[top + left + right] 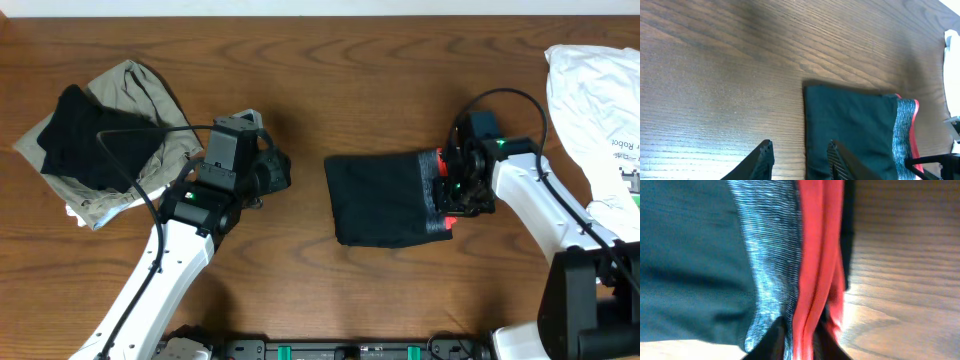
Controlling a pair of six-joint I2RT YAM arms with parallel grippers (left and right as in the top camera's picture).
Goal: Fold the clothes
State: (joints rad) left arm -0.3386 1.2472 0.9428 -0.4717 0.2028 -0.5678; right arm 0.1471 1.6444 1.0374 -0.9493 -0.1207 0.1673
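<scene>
The clothes (pixel 380 198) lie folded into a black rectangle at the table's middle, the grey waistband with its coral-red edge at the right end. My right gripper (pixel 452 196) is opening at that waistband edge; the right wrist view shows the red edge (pixel 807 305) between the fingers. My left gripper (pixel 272 172) is open and empty, just left of the fold. In the left wrist view its fingers (pixel 800 155) straddle the left edge of the black fabric (pixel 850 130).
A plain black folded garment (pixel 85 140) lies on a beige one (pixel 150 95) at the far left. A white printed garment (pixel 600 110) lies at the right edge.
</scene>
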